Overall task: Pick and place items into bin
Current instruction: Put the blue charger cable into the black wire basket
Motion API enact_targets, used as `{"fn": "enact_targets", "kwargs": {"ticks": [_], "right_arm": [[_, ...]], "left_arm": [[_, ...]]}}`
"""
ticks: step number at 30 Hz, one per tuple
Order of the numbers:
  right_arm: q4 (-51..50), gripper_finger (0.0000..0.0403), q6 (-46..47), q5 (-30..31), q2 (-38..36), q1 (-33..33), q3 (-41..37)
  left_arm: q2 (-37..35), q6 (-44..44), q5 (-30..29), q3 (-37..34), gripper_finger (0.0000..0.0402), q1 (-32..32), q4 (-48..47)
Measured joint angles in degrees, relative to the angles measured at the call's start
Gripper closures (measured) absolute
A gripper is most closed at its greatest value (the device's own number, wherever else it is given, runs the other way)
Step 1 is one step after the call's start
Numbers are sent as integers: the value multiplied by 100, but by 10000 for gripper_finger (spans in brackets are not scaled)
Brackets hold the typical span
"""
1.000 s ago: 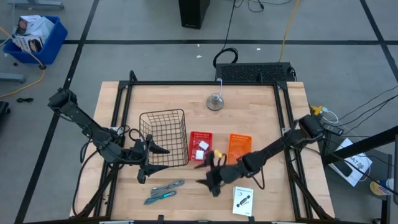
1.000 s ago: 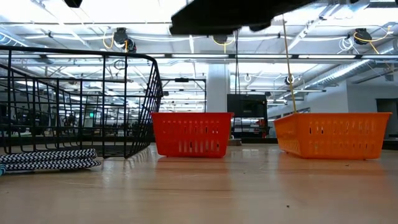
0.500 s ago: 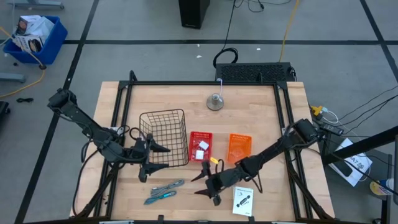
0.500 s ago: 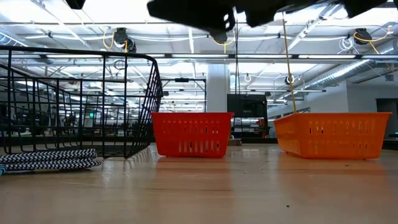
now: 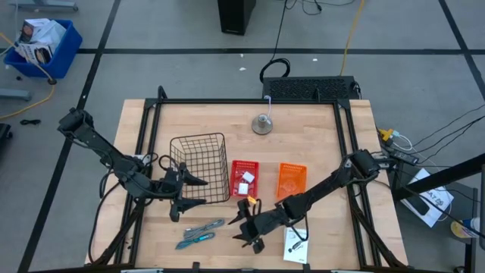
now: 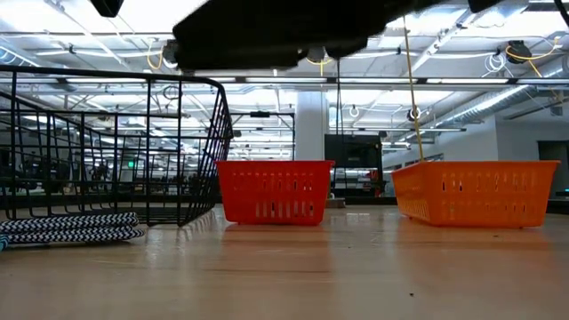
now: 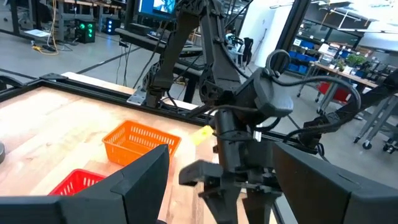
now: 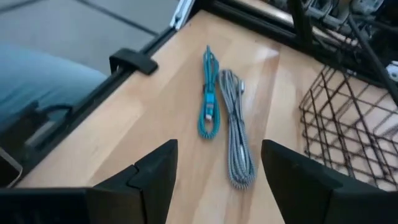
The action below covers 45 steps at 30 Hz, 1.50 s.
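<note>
Wood table (image 5: 303, 129), matt; black wire basket (image 5: 200, 168); plastic bins (image 5: 244, 177).

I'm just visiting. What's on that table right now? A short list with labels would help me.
Bins: black wire basket, red bin, orange bin
Cables: blue cable beside grey braided cable, near the wire basket
White packet: at the table's front
Right gripper: open, above the table near the cables
Left gripper: open, beside the wire basket

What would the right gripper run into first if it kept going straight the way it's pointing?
Probably the two coiled cables: the right gripper, jaws open and empty, points toward the grey cable and the blue cable lying beside it. Depth is unclear, so it might reach bare table first.
</note>
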Motion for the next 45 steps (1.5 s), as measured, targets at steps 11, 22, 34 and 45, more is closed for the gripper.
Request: {"fn": "enact_targets", "kwargs": {"ticks": [11,22,34,45], "right_arm": [[32,179,-351,-12,99,-83,-2],[314,179,-251,17,354,-133,52],[-276,179,6,175,-214,-44,55],[-673,179,391,151,-269,-30,55]], "left_arm": [[2,33,-2,0,110,20,22],[0,-58,292,0,110,47,-38],[299,416,273,312,110,-817,660],[2001,-290,-1208,2157,110,-1856,-1140]]}}
